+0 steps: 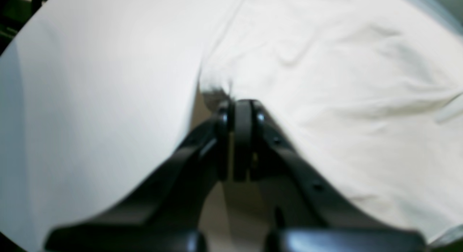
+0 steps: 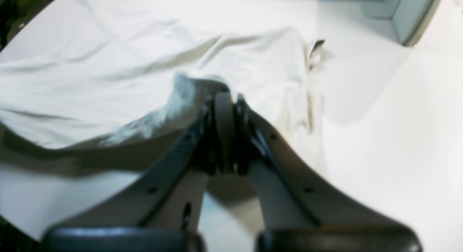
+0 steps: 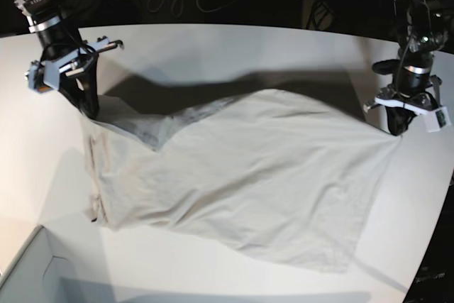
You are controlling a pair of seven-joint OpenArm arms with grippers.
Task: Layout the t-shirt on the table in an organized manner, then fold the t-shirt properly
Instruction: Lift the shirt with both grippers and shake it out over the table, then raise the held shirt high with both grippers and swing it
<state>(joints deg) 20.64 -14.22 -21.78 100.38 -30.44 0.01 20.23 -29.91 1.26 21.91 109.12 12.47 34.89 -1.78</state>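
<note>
Both of your end effectors are clamped on the t-shirt [image 3: 241, 182]: the left end effector [image 1: 241, 102] pinches one far corner, the right end effector [image 2: 225, 94] pinches the opposite one, and the cloth hangs stretched between them, draping down onto the table [image 3: 213, 47] ahead of and below both. If you pull the two further apart, I judge a thin corner could slip from a closed jaw and collapse into a heap; lowering unevenly would lay in diagonal creases. Both wrist views are blurred, so how much fabric each jaw bites is unclear, and I cannot find the collar.
</note>
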